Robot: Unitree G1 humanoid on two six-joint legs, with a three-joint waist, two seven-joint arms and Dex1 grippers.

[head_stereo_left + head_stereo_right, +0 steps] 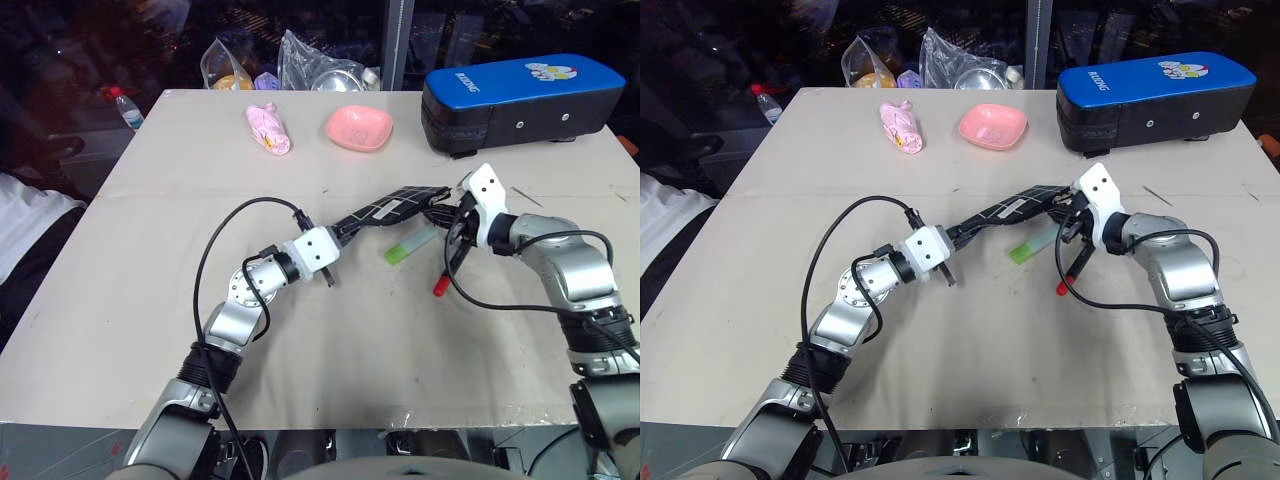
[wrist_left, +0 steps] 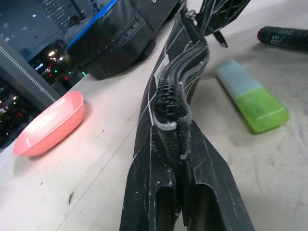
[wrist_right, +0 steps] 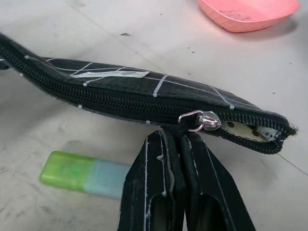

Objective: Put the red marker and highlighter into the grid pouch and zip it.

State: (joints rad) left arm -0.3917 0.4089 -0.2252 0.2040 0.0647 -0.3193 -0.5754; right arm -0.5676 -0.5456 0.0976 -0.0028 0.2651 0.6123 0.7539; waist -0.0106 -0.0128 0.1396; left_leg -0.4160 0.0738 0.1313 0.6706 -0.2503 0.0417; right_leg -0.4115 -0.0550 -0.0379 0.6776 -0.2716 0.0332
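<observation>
- The grid pouch (image 1: pixel 385 212) hung stretched between the two hands above the tabletop (image 1: pixel 150 300), its long axis running from the left hand (image 1: pixel 330 262) up and away toward the right hand (image 1: pixel 455 222).
- The left hand was pressed together on one end of the pouch, the fabric pinched between its fingers (image 2: pixel 207 192).
- The right hand was pinched on the black pull cord just under the silver zipper slider (image 3: pixel 202 120), near the far end of the pouch; past the slider a short stretch of mouth gaped open, while the rest of the zipper looked closed.
- The highlighter (image 1: pixel 408 246) lay on the tabletop just beneath the pouch, roughly parallel to it, nearer the right hand than the left.
- The red marker (image 1: pixel 447 272) lay beside the right hand, red cap pointing toward the robot, crossing the pouch's line rather than following it.
- Neither pen was inside yet. The next move likely turned on drawing the slider along the pouch's axis toward the left hand to widen the mouth.
</observation>
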